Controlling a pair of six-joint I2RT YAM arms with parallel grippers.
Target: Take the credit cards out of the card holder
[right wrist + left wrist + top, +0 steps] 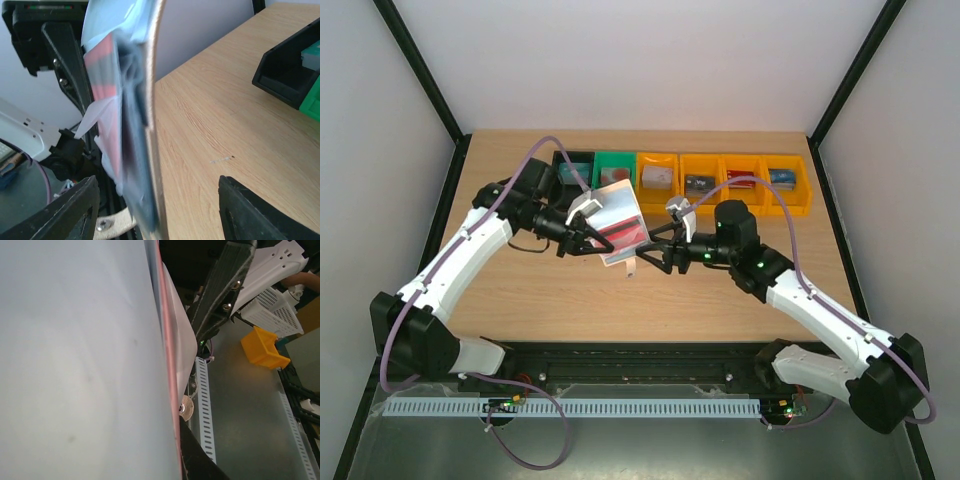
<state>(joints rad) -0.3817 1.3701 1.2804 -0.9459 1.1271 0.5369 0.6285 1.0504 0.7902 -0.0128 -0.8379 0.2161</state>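
Left fingers [582, 240] clamped on card holder [618, 215], held up over the light wood bench [570, 295], red-striped card [626, 236] inside. Right fingers [70, 215] apart beside it. White walls [640, 60], black frame [420, 70], bins [740, 180] at far edge.

The table [550, 290] is seen as matt, grained wood. The card holder [617, 215] is lined with smooth, translucent plastic sleeves. The orange bins [790, 206] are moulded in glossy plastic.
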